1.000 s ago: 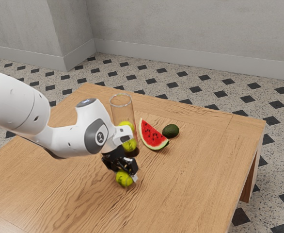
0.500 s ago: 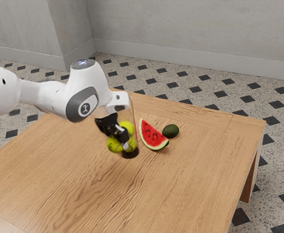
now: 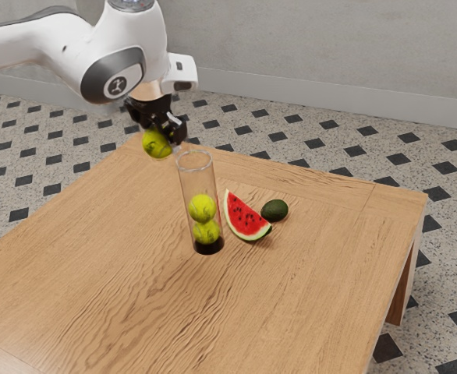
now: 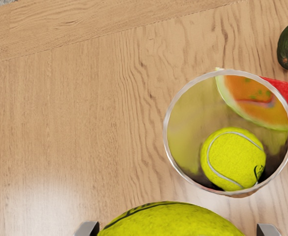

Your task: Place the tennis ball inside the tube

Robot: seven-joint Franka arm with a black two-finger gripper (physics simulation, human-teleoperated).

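Observation:
Up at the exterior view's upper left, my gripper is shut on a tennis ball, held a little above the tube's rim and off to its left side. The clear tube stands upright on the table with two balls stacked inside, the upper ball resting on the lower ball. In the wrist view the held ball sits between both fingertips, beside the tube's open mouth; the upper ball inside is visible through it.
A watermelon slice lies right beside the tube, on the exterior view's right. Just beyond it is an avocado. The wooden table carries them all.
My hand has risen from low at the table, past the tube's side, to above rim height, carrying the ball with it. The tube, its two balls, the watermelon and the avocado have stayed put.

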